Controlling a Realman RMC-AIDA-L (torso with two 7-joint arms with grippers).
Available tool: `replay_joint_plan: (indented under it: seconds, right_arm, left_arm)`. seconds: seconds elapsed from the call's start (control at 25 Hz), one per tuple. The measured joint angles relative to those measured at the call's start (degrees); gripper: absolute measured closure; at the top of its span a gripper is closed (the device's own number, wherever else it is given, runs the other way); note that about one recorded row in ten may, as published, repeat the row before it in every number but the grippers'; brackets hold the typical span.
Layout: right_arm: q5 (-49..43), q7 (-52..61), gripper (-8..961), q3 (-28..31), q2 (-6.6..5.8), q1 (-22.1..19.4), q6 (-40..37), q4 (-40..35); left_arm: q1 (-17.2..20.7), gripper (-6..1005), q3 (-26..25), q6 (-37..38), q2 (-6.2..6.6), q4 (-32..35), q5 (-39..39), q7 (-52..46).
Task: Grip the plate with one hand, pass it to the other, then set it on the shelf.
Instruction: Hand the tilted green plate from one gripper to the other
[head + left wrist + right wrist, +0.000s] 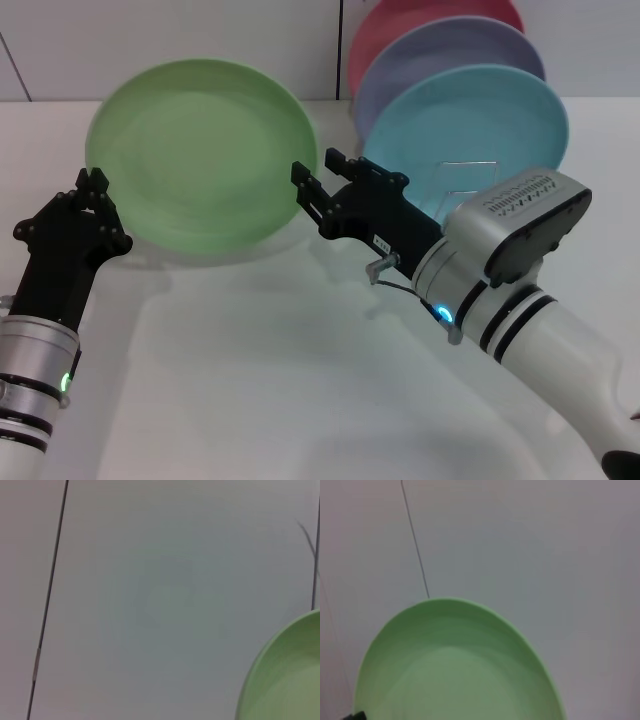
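1. My left gripper, left edge of the head view, pinches the plate by its left rim, held tilted in the upper left.
2. My right gripper, centre, stands at the right rim; it is half open.
3. Plate looks rigid, smooth, likely slippery, so grip the rim.
4. Only the head view shows the shelf, upper right; the wrist views show just plate and wall.

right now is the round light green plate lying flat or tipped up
Tipped up. The round light green plate is off the white table, its face tilted toward the head camera, with the left gripper and right gripper at opposite rims.
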Motion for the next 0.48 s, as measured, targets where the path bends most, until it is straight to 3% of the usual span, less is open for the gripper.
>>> replay_joint_plan:
  seconds: [0.48]
  right_arm:
    - [0.2,-3.9,504,0.4,0.01,0.0,-0.3,-0.7]
  left_arm:
    - [0.0,969,0.1,-0.4,0.0,-0.2,0.0,-0.1]
